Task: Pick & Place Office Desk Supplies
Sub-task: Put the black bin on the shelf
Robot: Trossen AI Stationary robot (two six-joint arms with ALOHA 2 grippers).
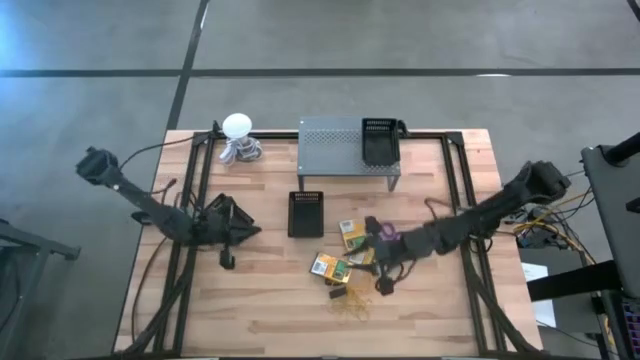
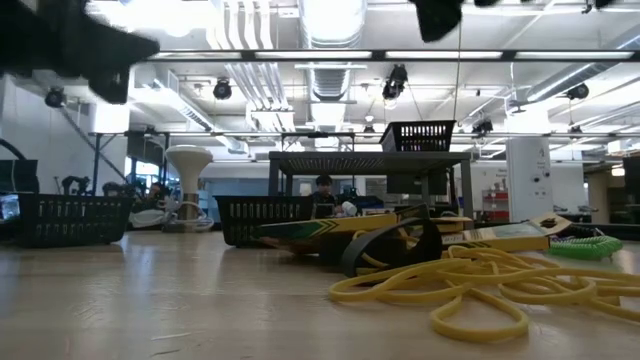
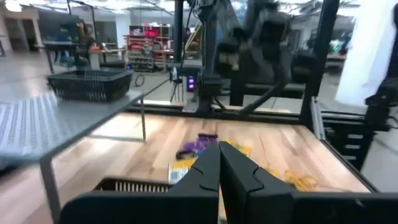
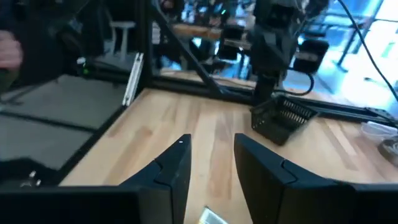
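Supplies lie in a loose cluster on the wood table [image 1: 250,320], right of centre toward the near edge: three flat yellow-and-green crayon boxes, one [image 1: 352,232] farther back, one [image 1: 328,267] nearer, one partly under the right hand; a tangle of thin yellow rubber bands [image 1: 350,303] closest to the near edge; a small purple ring [image 1: 386,233] by the farther box. Right hand [image 1: 382,272] sits over this cluster, just right of the nearer crayon box and above the bands, fingers [image 4: 177,165] apart with bare wood showing between them; nothing visibly held. In the low view the bands [image 2: 480,285] sprawl in overlapping loops in the foreground, a dark ring or clip [image 2: 390,245] standing behind them and a crayon box [image 2: 340,228] lying flat beyond. Left hand [image 1: 228,240] rests well apart, on the table's left side, fingers [image 3: 205,177] pressed together, empty, pointing toward the cluster. Between the two hands stands a small black mesh tray [image 1: 306,213]. Farther back, a grey perforated metal stand [image 1: 335,148] carries a second black mesh basket [image 1: 380,140] on its right end; a white ball-shaped object [image 1: 237,126] sits at the back left corner.
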